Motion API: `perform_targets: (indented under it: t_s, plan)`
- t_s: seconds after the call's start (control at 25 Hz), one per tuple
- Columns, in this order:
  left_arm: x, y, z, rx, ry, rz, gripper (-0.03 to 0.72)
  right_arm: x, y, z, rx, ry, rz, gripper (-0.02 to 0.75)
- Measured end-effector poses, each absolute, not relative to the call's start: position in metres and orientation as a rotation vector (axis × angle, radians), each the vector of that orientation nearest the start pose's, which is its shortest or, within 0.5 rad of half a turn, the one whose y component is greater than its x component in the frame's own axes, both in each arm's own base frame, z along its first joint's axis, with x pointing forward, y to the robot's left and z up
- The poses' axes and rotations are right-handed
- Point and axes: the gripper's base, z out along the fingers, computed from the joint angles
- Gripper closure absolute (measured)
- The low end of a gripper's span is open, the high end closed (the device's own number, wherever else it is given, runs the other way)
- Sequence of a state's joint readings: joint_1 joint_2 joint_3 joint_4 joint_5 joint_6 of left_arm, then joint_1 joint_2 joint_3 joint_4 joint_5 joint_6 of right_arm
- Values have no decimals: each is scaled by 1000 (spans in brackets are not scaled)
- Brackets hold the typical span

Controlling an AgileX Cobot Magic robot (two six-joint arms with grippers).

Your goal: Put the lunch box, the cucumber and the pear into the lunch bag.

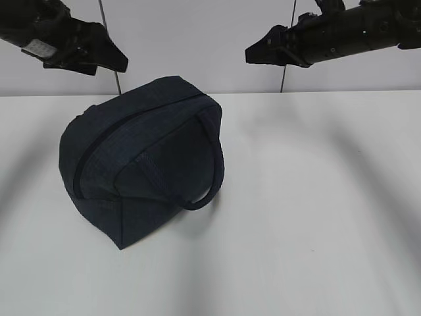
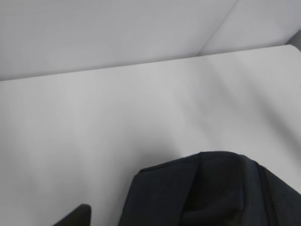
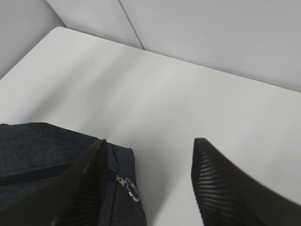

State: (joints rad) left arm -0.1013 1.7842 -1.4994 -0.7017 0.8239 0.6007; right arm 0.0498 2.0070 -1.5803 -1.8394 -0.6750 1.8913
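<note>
The bag point(image 1: 141, 164) lay zipped below both raised arms. The right gripper point(image 3: 148, 181) gaped empty, ring pull point(image 3: 131, 190) well below its fingers. The left gripper was open and empty.

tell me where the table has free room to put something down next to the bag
The widest free patch is right of the lunch bag, running from its strap handle to the table's right edge. A narrower strip lies in front of the bag. Behind it, both grippers hang above the back edge.

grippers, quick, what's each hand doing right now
Left hand: open, holding nothing, above the lunch bag.
Right hand: open, holding nothing.
</note>
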Motion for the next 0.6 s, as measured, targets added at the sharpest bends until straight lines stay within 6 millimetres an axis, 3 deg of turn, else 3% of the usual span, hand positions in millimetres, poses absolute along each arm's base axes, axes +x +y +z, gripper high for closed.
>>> perform_targets:
  t_s: [0.16,0.36,0.6]
  plan:
    - [389,-57,308,391,2392,-514,211,452,67,248,-384,2083,723,298]
    - [381,-35,299,345,2571,-353,211,434,62,222,-358,2175,773,298]
    - [371,-27,291,299,2737,-262,211,409,61,231,-418,2165,716,298]
